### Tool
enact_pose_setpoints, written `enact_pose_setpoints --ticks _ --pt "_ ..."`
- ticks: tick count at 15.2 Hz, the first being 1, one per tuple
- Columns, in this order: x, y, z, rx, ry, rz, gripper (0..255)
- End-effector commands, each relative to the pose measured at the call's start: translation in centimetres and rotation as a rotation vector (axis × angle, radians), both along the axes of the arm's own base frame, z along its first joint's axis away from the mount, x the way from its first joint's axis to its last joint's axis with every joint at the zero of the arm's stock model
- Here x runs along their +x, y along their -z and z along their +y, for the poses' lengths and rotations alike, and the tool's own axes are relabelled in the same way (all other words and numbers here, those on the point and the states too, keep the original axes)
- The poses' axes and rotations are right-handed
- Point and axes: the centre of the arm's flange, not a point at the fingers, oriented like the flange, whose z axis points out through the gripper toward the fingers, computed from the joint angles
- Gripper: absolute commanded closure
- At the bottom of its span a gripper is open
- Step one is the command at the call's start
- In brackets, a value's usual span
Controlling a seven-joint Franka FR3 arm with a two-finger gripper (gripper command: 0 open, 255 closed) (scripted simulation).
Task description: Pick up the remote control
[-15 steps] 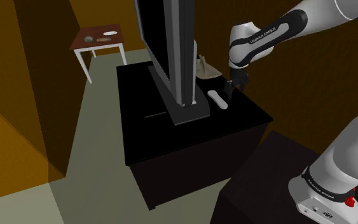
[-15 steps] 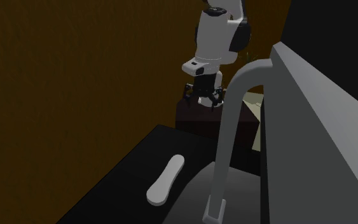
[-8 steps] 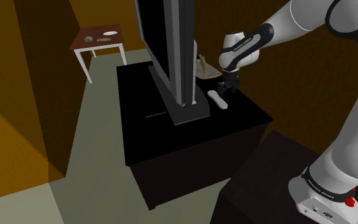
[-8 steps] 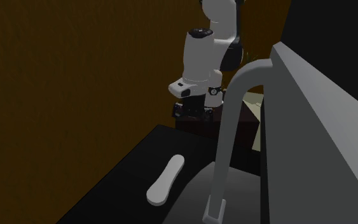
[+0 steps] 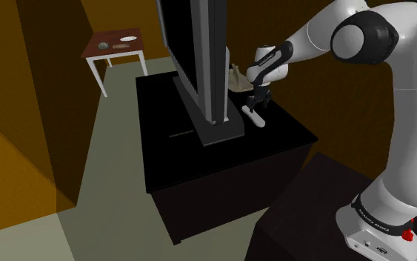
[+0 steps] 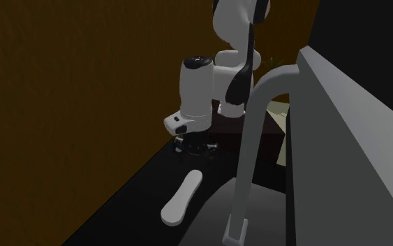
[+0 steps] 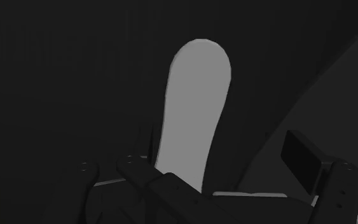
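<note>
Brown walls (image 5: 51, 111) were seen around a pale floor (image 5: 110, 148). A large flat television (image 5: 199, 52) was stood edge-on at the upper middle of the shoulder view. It was carried by a low black cabinet (image 5: 199, 159) at that frame's centre. The white Franka arm (image 5: 399, 119) was arched from the lower right, up and over towards the cabinet's right part. A small brown side table (image 5: 114, 46) on white legs was set at the upper left.

The pale grey remote control (image 5: 252, 116) was laid flat on the cabinet top, just right of the television's foot. The black gripper (image 5: 256, 102) was held low over the remote's upper end, pointed downward. In the wrist view its fingers (image 7: 304, 159) were spread apart and nothing was clasped. The remote was stretched away ahead of them, nearer to one finger than the other.
</note>
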Motion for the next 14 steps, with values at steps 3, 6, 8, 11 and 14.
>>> enact_pose_setpoints --ticks 3,6,8,11,14 --pt "3.3 2.9 -2.6 0.004 0.031 -0.025 0" --pt "4.0 4.5 -3.2 0.004 0.038 -0.029 0" --pt "4.0 5.5 -3.2 0.004 0.038 -0.029 0" --pt "4.0 7.1 -3.2 0.004 0.038 -0.029 0" --pt "4.0 7.5 -3.2 0.004 0.038 -0.029 255"
